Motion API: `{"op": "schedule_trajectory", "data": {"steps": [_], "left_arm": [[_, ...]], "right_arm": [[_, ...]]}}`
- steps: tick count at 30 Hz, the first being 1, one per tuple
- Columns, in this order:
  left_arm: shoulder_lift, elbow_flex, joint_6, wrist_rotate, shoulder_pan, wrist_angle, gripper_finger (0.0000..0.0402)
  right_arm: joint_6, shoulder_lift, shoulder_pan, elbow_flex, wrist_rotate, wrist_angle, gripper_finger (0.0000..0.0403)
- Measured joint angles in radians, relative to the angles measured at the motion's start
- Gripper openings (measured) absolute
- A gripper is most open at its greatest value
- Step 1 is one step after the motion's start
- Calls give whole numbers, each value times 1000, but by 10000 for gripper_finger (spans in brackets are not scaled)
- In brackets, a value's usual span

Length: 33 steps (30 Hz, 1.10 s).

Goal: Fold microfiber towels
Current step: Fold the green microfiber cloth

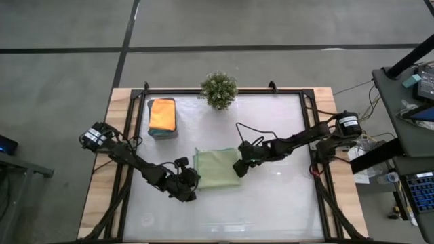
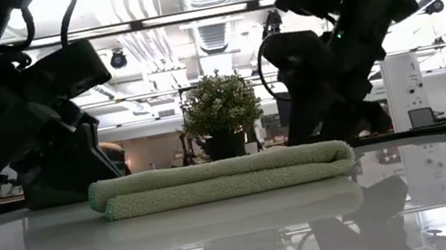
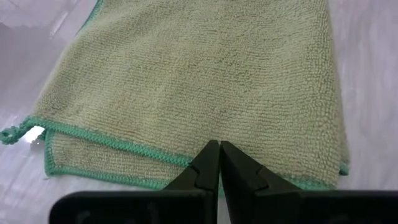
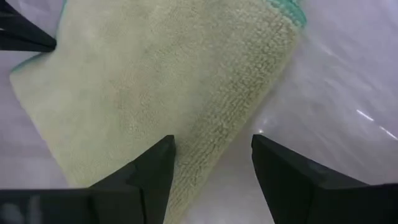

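Observation:
A pale sage-green towel (image 1: 217, 169) lies folded on the white table, its layers flat on each other (image 2: 223, 178). My left gripper (image 1: 188, 184) is shut at the towel's near left corner, its tips over the green-hemmed edges (image 3: 106, 142). My right gripper (image 1: 239, 168) is open at the towel's right end. One of its fingers (image 4: 152, 165) stands over the cloth and the other (image 4: 280, 165) over the bare table, with the rounded fold (image 4: 249, 106) between them. An orange towel (image 1: 163, 114) tops a stack at the back left. My left gripper has its shut fingertips (image 3: 219, 152) right at the towel's hemmed open edge (image 3: 155, 154), slanting down from the left. No cloth shows between the fingers, and I cannot tell whether the tips touch the towel.
A small bushy plant (image 1: 219, 89) stands at the table's far edge, in the middle. The stack under the orange towel shows teal cloth (image 1: 161, 133) on a dark tray. Bare table lies in front of the folded towel (image 1: 224, 213) and to the far right.

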Motion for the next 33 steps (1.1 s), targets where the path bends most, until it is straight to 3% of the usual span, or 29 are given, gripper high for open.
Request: {"op": "schedule_trajectory", "data": {"steps": [9, 17, 23, 28, 33], "left_arm": [[0, 0, 0, 0, 0, 1, 1], [-22, 11, 39, 22, 0, -1, 1], [-83, 2, 91, 37, 0, -10, 1], [-84, -15, 111, 26, 11, 13, 1], [-9, -22, 130, 13, 53, 145, 1]], "right_arm": [[-29, 93, 7, -3, -41, 217, 197], [-50, 61, 6, -5, -50, 210, 84], [-85, -20, -8, -5, -51, 53, 17], [-96, -114, -36, -5, -50, -82, 17], [-95, -180, -61, 37, -43, -246, 17]]}}
